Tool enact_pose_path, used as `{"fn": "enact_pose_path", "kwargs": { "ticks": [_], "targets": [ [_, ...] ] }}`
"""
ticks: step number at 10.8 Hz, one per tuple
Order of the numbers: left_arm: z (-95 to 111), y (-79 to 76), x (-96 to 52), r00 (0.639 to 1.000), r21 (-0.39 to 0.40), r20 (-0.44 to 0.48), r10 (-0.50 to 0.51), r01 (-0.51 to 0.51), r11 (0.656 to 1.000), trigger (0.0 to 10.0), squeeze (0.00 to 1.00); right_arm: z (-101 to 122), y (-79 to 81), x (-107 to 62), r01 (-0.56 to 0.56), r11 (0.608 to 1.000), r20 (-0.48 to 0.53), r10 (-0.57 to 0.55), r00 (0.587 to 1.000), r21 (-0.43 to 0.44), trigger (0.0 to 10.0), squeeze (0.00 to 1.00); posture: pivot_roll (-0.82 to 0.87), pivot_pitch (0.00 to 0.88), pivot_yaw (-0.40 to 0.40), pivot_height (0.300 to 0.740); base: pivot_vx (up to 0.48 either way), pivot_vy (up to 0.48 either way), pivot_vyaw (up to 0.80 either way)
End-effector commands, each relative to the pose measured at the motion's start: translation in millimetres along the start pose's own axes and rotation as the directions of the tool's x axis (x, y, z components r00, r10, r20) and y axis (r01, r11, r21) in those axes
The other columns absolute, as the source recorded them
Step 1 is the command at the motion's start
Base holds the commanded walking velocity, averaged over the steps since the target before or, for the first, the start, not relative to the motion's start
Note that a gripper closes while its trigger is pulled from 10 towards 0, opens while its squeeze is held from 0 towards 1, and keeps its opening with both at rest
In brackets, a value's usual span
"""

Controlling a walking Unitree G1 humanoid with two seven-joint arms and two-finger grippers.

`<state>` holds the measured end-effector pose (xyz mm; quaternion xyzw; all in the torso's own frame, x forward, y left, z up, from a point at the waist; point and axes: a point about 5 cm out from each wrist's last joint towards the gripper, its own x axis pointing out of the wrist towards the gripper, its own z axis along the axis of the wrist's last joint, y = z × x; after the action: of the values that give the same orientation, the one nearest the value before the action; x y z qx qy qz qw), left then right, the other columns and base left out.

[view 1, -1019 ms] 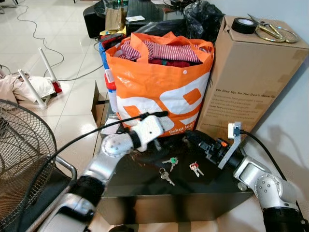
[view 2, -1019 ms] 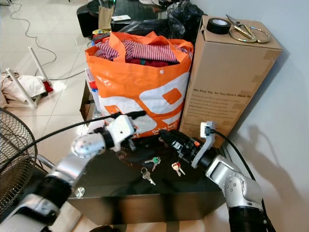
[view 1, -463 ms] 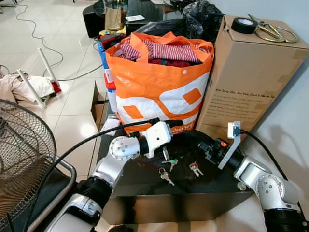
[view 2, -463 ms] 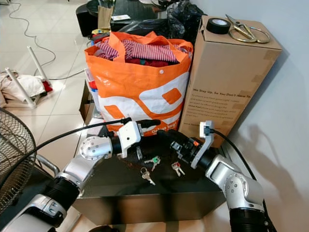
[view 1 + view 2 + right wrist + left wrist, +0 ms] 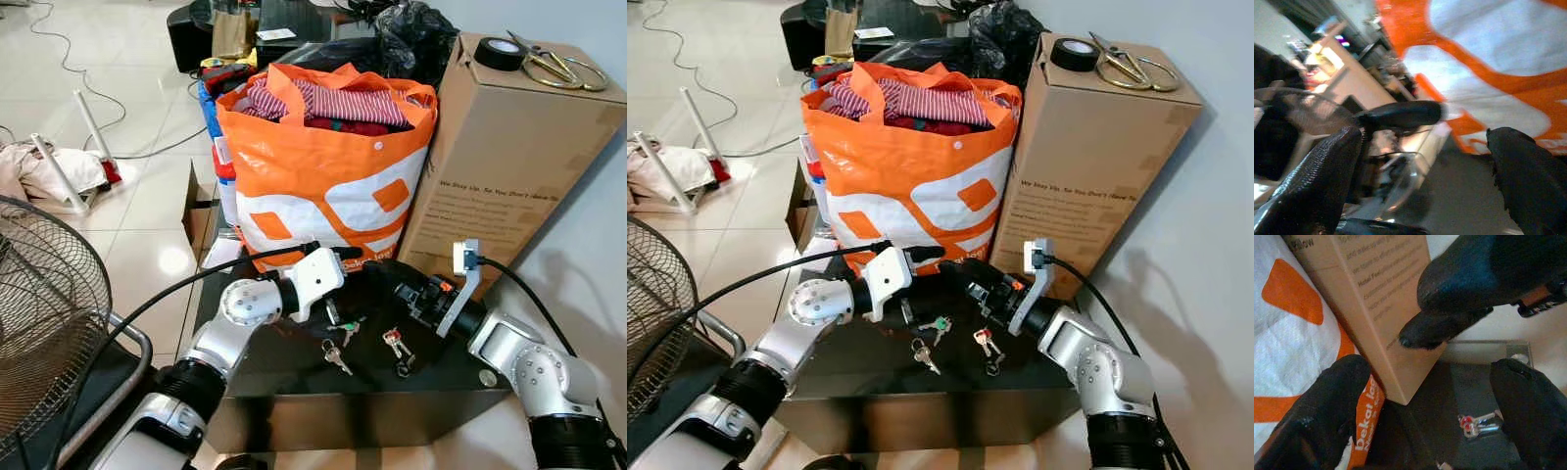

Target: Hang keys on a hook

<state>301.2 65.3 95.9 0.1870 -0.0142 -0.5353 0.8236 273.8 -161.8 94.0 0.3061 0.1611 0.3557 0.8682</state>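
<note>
The left gripper [image 5: 331, 311] now hangs lower over the green keys [image 5: 345, 329], jaws spread. The right gripper [image 5: 384, 279], jaws spread too, is still near the red keys [image 5: 392, 339] on the counter [image 5: 294, 377].

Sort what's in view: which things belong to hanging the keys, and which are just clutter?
Job: green-tagged keys, plain keys, red-tagged keys, left gripper, right gripper.
Clutter: orange bag, cardboard box, tape roll, scissors, fan.

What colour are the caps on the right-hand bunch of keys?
Red caps on the small metal key bunch on the black table; left eye view shows it best.
</note>
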Motion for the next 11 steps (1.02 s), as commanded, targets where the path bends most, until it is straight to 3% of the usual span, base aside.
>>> {"fn": "enact_pose_path", "kwargs": {
  "ticks": [1,2,3,5,6,7,8,9,11],
  "targets": [
    [-3.3,6.0,-6.1,0.999,0.002,-0.034,0.019,-0.019,1.000,10.0,0.00,8.5,-16.5,-1.2,0.169,0.984,0.050,-0.166,0.985,-0.062,10.0,0.00,-0.13,0.000,-0.038,0.740,0.000,0.000,0.00],
    [-11.0,6.9,-14.1,0.996,-0.008,-0.087,0.011,-0.012,1.000,10.0,0.00,7.1,-38.3,-4.8,0.368,0.928,0.033,-0.366,0.930,-0.068,10.0,0.00,-0.13,0.000,-0.036,0.740,0.000,0.000,0.00],
    [-23.4,4.6,-27.6,0.986,-0.019,-0.165,-0.025,0.022,1.000,10.0,0.00,-1.3,-65.0,-17.3,0.589,0.796,-0.025,-0.597,0.802,-0.137,10.0,0.00,-0.14,0.000,-0.029,0.740,0.000,0.000,0.00],
    [-44.3,5.0,-48.9,0.945,-0.044,-0.325,-0.047,0.035,0.998,10.0,0.00,-20.9,-83.3,-33.3,0.701,0.657,-0.113,-0.747,0.655,-0.278,10.0,0.00,-0.13,0.000,-0.029,0.740,0.000,0.000,0.00],
    [-57.2,4.6,-58.4,0.905,-0.062,-0.422,-0.058,0.035,0.997,10.0,0.00,-34.8,-85.2,-33.8,0.643,0.643,-0.169,-0.749,0.640,-0.415,10.0,0.00,-0.13,0.000,-0.030,0.740,0.000,0.000,0.00],
    [-61.6,3.2,-61.7,0.889,-0.082,-0.453,-0.068,0.034,0.996,10.0,0.00,-41.7,-84.6,-32.6,0.578,0.654,-0.204,-0.729,0.653,-0.487,10.0,0.00,-0.13,0.000,-0.030,0.740,0.000,0.000,0.00],
    [-60.0,1.3,-60.5,0.901,-0.118,-0.428,-0.068,0.019,0.993,10.0,0.00,-46.9,-76.2,-32.1,0.448,0.729,-0.260,-0.633,0.729,-0.518,10.0,0.00,-0.15,0.000,-0.031,0.740,0.000,0.000,0.00],
    [-59.3,-0.4,-58.2,0.901,-0.131,-0.427,-0.076,0.022,0.991,10.0,0.00,-45.6,-71.4,-35.7,0.351,0.752,-0.285,-0.570,0.770,-0.558,10.0,0.00,-0.15,0.000,-0.030,0.740,0.000,0.000,0.00],
    [-52.9,-9.3,-44.6,0.917,-0.201,-0.373,-0.144,0.072,0.977,10.0,0.00,-46.8,-70.8,-50.0,0.223,0.725,-0.351,-0.549,0.759,-0.651,10.0,0.00,-0.20,0.000,-0.026,0.740,0.000,0.000,0.00]
  ]
}}
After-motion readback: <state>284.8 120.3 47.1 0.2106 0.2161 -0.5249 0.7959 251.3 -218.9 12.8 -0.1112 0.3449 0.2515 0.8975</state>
